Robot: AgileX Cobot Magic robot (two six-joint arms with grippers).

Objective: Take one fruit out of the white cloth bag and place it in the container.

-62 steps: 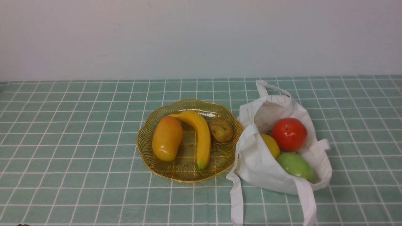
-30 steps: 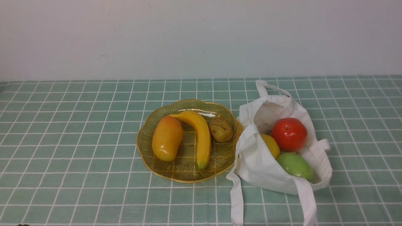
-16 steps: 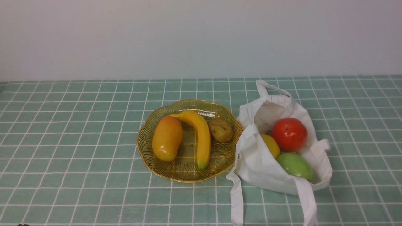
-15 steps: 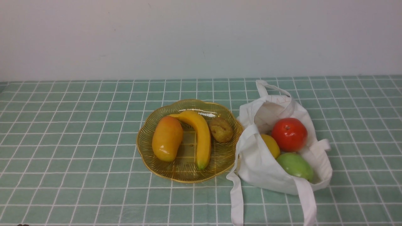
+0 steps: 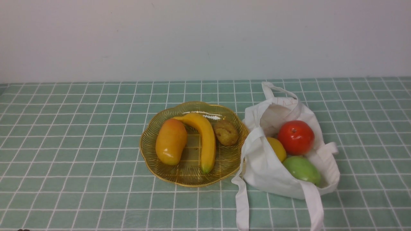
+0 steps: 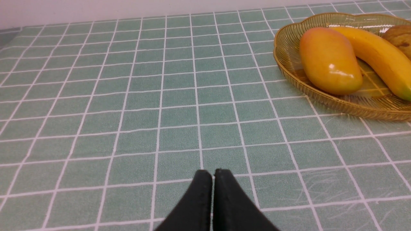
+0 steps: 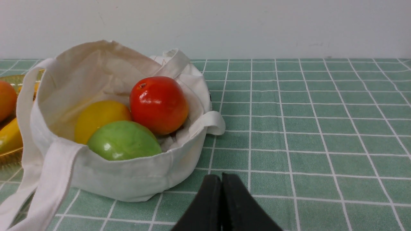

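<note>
Pincers of mine, two dark, pointed ones, are both closed with nothing between their tips: my left gripper (image 6: 213, 173) and my right gripper (image 7: 222, 177), each out over the green cloth with its white grid (image 5: 80, 166), touching no fruit.

What I am to have in the container is in it: the large, glossy, oval mango-like fruit (image 5: 171, 141), orange blending to yellow, lies in the shallow, round, golden dish with the wavy, scalloped rim (image 5: 196, 185). It sits toward the dish's left side as I look forward. Beside it curves a yellow banana with a green tip (image 5: 208, 144), its other end reaching to the mango-like fruit's far end. A lumpy brown round thing (image 5: 226, 132) rests on the banana's right, near the rim.

Just to the right of the dish I see the soft white fabric bag (image 5: 269, 175), its mouth gaping, its long flat strap handles (image 5: 242, 205) trailing toward me over the cloth. Inside it I make out a shiny red round fruit (image 5: 295, 137), a yellow rounded fruit (image 5: 276, 149) partly behind the bag's edge, and a green oval fruit (image 5: 302, 170) nearest me. Beyond the cloth stands a plain pale wall (image 5: 205, 38).
</note>
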